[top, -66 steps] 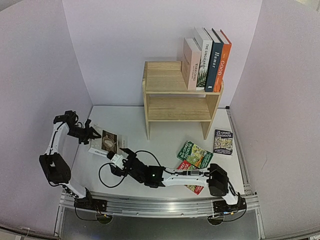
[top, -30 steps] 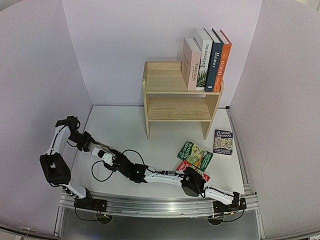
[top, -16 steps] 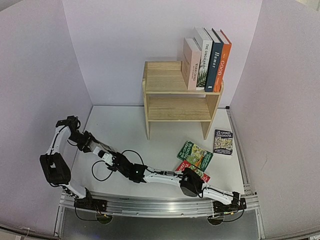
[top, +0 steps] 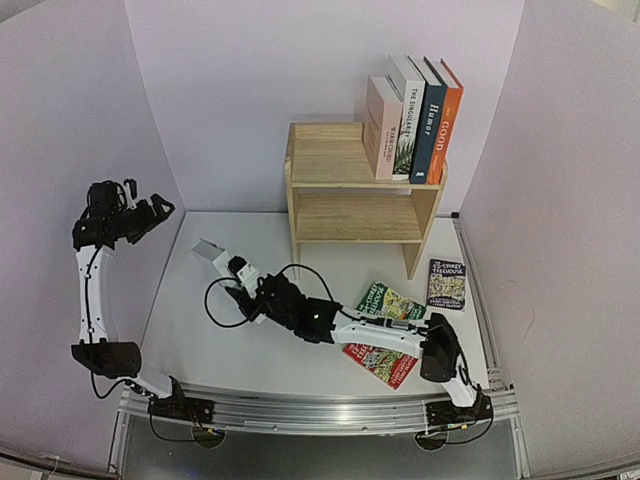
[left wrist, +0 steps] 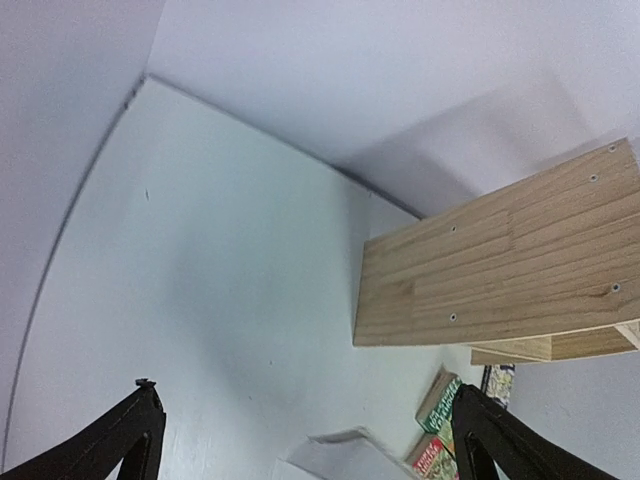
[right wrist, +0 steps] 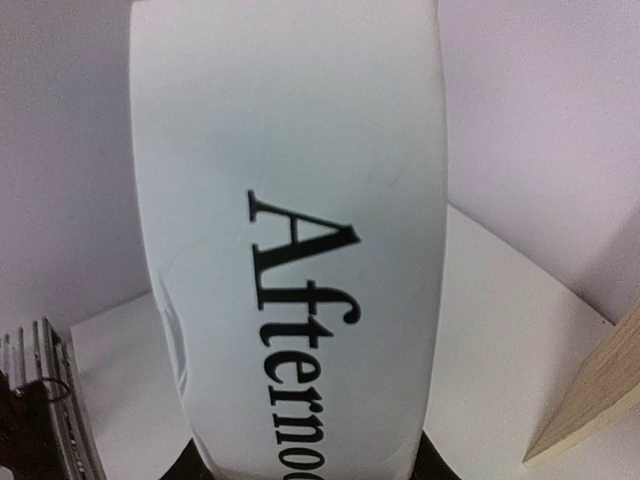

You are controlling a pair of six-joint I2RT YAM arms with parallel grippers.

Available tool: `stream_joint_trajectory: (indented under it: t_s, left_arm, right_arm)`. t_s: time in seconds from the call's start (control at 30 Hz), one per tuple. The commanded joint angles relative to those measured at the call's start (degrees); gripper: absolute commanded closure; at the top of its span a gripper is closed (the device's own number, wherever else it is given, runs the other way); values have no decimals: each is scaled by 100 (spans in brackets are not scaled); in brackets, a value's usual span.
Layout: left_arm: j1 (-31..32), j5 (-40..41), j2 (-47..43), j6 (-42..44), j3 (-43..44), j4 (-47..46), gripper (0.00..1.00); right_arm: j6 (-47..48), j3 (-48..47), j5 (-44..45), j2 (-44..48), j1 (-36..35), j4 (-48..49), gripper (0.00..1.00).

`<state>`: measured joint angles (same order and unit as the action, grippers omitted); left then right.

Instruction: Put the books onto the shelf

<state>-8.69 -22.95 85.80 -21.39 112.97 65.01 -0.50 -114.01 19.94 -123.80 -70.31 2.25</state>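
Observation:
My right gripper (top: 233, 268) is shut on the small white book (top: 210, 250), holding it just over the table's left side. In the right wrist view the book's spine (right wrist: 290, 250), lettered "Afterno…", fills the centre between the dark fingers (right wrist: 432, 464). My left gripper (top: 152, 212) hangs open and empty, high at the left, well clear of that book (left wrist: 340, 455). The wooden shelf (top: 350, 215) stands at the back with several books (top: 412, 118) upright on its top right. Three paperbacks lie on the table: green (top: 392, 305), red (top: 385, 363) and dark (top: 447, 283).
The right arm (top: 370, 335) stretches low across the table's front half, with a black cable (top: 215, 305) looped beside it. Lilac walls close in the left, back and right. The shelf's side panel (left wrist: 500, 270) is close on the right in the left wrist view.
My left gripper has let go of the white book, opened wide and risen up and to the left. My right gripper has carried the book a little back and to the right.

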Motion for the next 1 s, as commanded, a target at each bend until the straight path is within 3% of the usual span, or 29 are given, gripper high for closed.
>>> stream_joint_trajectory:
  t_s: [0.0,0.37,0.57,0.97]
  left_arm:
    - [-12,787,-232,420,211,-448,0]
    - [-9,1110,-425,365,-830,-739,0]
    - [-8,1083,-468,357,-1086,-610,0]
    - [-3,1069,-476,359,-1313,-549,0]
  right_arm:
    - [94,-588,-288,966,88,357,99]
    - [2004,-2280,646,1177,491,640,97]
    - [3418,-2273,1633,1044,1147,1464,97]
    - [2724,-1695,1693,1045,2388,1685,97]
